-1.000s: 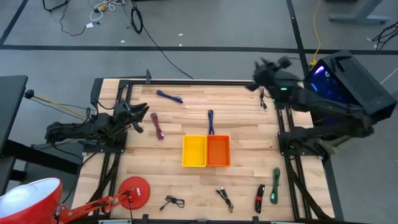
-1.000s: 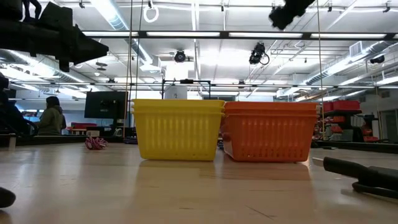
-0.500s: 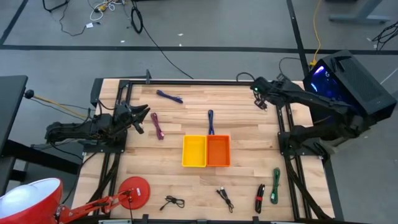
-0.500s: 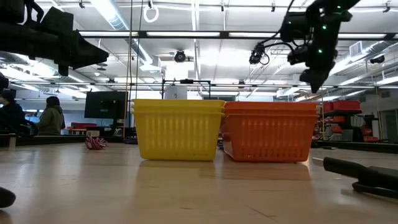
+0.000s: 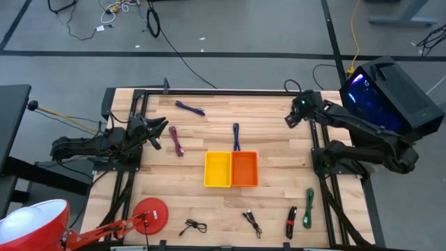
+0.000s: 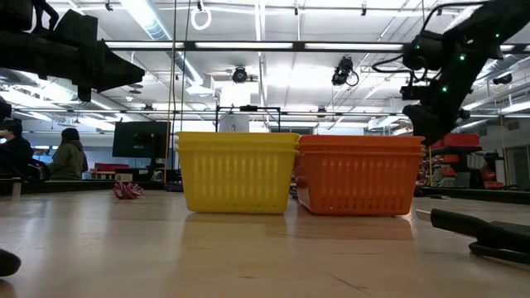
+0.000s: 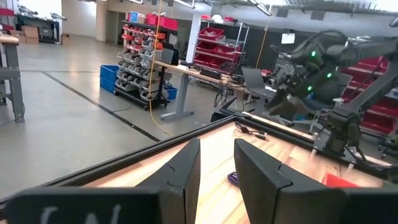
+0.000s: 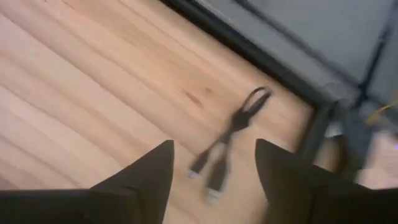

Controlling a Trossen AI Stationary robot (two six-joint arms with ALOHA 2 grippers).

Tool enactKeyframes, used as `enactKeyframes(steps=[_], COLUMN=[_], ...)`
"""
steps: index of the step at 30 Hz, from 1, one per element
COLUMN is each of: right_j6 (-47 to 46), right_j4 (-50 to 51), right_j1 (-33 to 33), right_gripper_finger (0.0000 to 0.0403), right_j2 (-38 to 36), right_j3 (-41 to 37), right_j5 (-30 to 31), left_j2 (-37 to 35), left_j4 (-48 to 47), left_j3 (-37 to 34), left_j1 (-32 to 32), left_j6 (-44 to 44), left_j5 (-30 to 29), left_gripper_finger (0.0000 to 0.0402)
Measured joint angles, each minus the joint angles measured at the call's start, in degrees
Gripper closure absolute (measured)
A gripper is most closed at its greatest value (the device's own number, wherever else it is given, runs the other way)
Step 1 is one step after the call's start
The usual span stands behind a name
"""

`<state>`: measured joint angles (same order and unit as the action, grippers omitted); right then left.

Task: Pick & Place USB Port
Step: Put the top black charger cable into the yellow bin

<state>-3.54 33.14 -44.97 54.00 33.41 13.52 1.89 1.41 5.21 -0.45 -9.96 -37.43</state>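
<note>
Overhead, the right pincer [image 5: 291, 118] hung with fingers apart above the pale wood-plank surface [image 5: 272, 132]; a thin, looped black USB cable [image 8: 227, 140] lay just beyond its fingertips, near the surface's dark metal rail [image 8: 249, 46].

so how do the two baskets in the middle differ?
Colour: the yellow basket against the orange basket. Place: in the high view the yellow one sits on the left arm's side, the orange one on the right arm's side, their walls touching. From above neither shows a cable inside. Shared: both are upright and open-topped, about the same size, and the low view shows the same vertical slots in their walls.
</note>
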Motion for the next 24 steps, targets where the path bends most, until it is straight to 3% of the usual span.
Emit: enactKeyframes(steps=[3, 8, 13, 24], right_j6=[-0.54, -2.15, -4.91, -7.24], right_j4=[-4.51, -6.31, -6.56, -11.17], right_j1=[0.18, 0.13, 0.15, 0.17], right_gripper_finger=[0.0145, 0.0128, 0.0127, 0.0127], right_j2=[0.02, 0.95, 2.37, 5.9], right_j3=[-2.32, -3.98, -6.08, -10.74], right_j5=[-3.04, -0.82, 2.3, 0.46], left_j2=[0.0, 0.0, 0.0, 0.0], left_j4=[0.0, 0.05, 0.05, 0.05], left_j3=[0.0, 0.0, 0.0, 0.0], left_j1=[0.0, 0.0, 0.0, 0.01], left_j6=[-0.08, -0.06, -0.04, 0.03], left_j5=[0.0, 0.02, 0.0, 0.0], left_gripper_finger=[0.0298, 0.0298, 0.0298, 0.0298])
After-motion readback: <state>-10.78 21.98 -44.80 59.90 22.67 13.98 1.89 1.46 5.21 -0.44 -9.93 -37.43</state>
